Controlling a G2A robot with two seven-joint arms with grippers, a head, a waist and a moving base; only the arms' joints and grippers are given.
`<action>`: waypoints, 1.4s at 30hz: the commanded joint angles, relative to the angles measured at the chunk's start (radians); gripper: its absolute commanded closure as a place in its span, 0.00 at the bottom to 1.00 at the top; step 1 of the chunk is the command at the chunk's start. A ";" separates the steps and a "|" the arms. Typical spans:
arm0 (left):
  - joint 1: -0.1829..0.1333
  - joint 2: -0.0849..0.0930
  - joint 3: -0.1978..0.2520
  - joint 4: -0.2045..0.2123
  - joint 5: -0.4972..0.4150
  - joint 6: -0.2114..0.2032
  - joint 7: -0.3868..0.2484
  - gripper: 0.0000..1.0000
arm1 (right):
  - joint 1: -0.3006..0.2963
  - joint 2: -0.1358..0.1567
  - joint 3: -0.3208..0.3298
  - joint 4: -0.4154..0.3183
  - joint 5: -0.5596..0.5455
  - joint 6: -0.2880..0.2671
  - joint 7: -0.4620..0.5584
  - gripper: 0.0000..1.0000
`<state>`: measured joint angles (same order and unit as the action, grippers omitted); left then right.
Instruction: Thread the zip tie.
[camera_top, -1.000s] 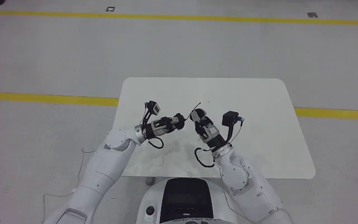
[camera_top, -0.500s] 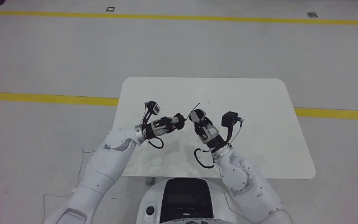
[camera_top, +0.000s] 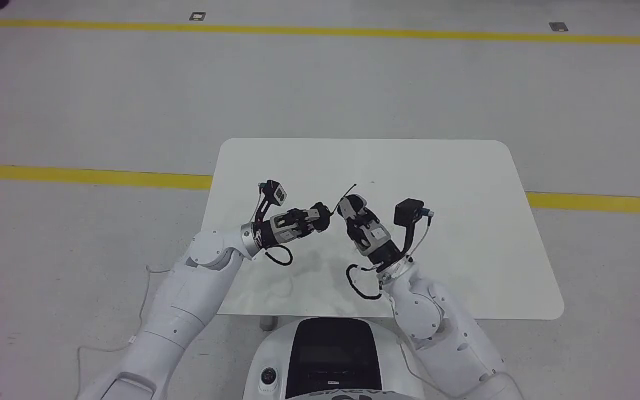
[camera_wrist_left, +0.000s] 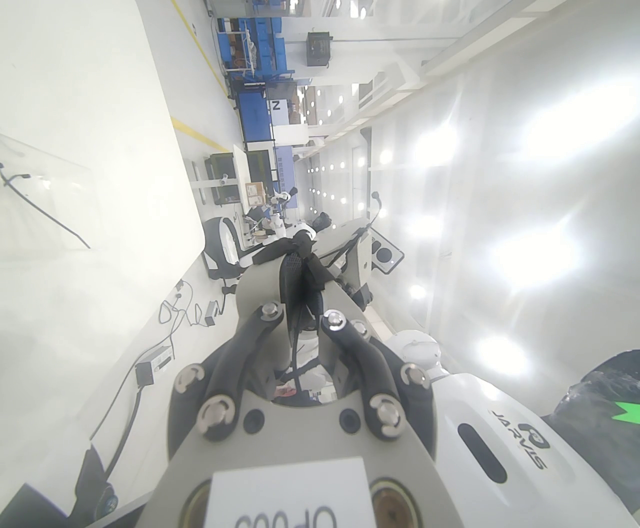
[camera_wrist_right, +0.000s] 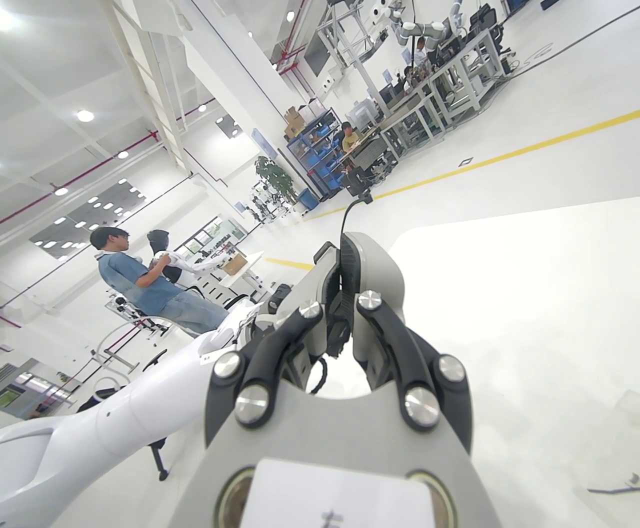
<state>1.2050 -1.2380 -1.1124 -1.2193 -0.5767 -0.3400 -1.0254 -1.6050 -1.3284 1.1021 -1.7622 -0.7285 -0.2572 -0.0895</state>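
Note:
Above the middle of the white table (camera_top: 450, 180) my two grippers hang close together, tips almost meeting. My right gripper (camera_top: 345, 206) is shut on a thin black zip tie (camera_top: 349, 192) that sticks out past its fingertips toward the table's far side. In the right wrist view the strap (camera_wrist_right: 345, 220) rises from the shut right gripper (camera_wrist_right: 341, 250) to a small square head (camera_wrist_right: 364, 198). My left gripper (camera_top: 322, 213) is shut too. In the left wrist view, a thin black strap (camera_wrist_left: 298, 345) runs between the fingers of the left gripper (camera_wrist_left: 298, 247). Whether both hold the same tie is unclear.
Another black zip tie (camera_wrist_left: 50, 220) lies loose on the table beside a clear plastic sheet (camera_wrist_left: 45, 165); it also shows near the lower right corner of the right wrist view. The table's right half is bare. A yellow floor line (camera_top: 100, 177) runs behind.

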 joint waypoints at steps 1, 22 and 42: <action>0.000 0.000 0.000 0.000 0.000 0.000 0.000 1.00 | 0.000 0.000 0.000 0.000 -0.001 0.000 -0.003 1.00; 0.000 0.000 0.000 0.000 0.000 0.000 0.000 1.00 | 0.000 0.000 0.001 0.001 -0.002 0.000 -0.013 1.00; 0.000 0.000 0.000 0.000 0.000 0.000 0.000 1.00 | -0.001 0.001 -0.002 0.002 -0.020 0.014 0.001 1.00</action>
<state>1.2050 -1.2380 -1.1124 -1.2193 -0.5767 -0.3400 -1.0254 -1.6058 -1.3278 1.1000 -1.7597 -0.7473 -0.2441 -0.0900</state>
